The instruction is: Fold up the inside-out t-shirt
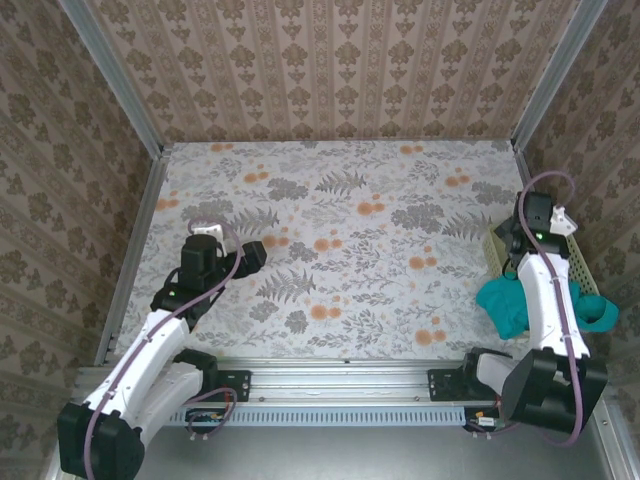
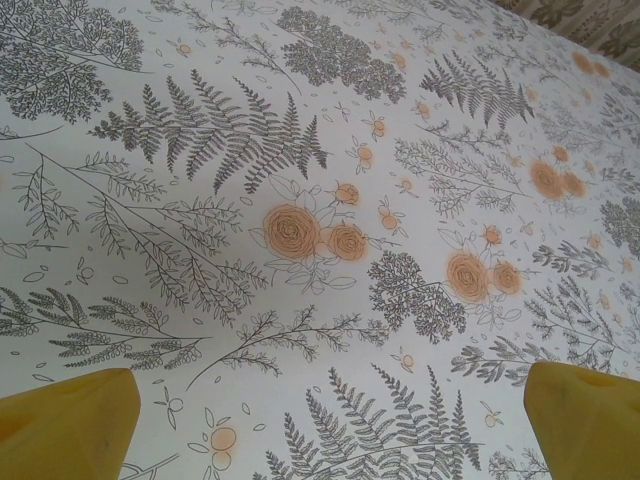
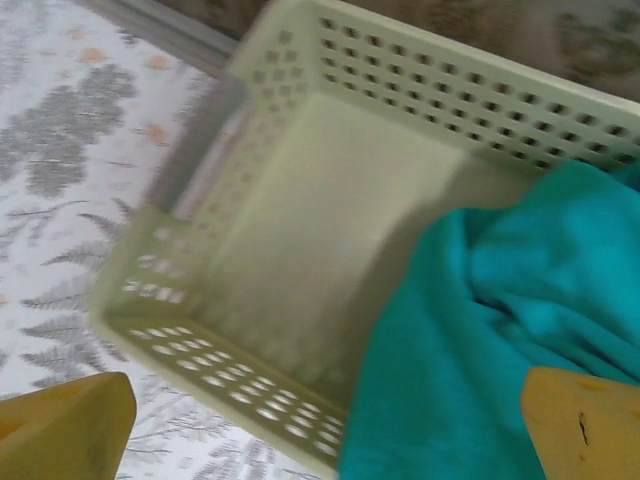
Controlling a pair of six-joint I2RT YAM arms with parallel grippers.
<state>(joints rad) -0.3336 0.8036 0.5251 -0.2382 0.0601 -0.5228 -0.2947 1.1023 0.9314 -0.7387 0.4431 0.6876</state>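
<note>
The t-shirt [image 1: 503, 302] is a crumpled teal heap at the right edge of the desk [image 1: 350, 200], bunched in the near end of a pale yellow basket [image 1: 495, 250]. In the top view part of the cloth seems to spill over the basket's near rim toward the desk, though the right arm crosses the heap and hides how far it goes. In the right wrist view the shirt fills the lower right part of the basket, while the far end of the basket's floor is bare. That view is blurred, and only plain teal cloth can be made out.

The right gripper [image 3: 330, 430] hangs above the basket, spread wide and grasping nothing. One yellow finger sits over the desk cover just outside the basket and the other over the cloth; whether that one touches the shirt cannot be told.

The left gripper [image 2: 325, 425] is well apart from the shirt, on the left half of the desk. It is also released, with its yellow fingers wide and only the fern and orange flower pattern of the desk cover between them.
</note>
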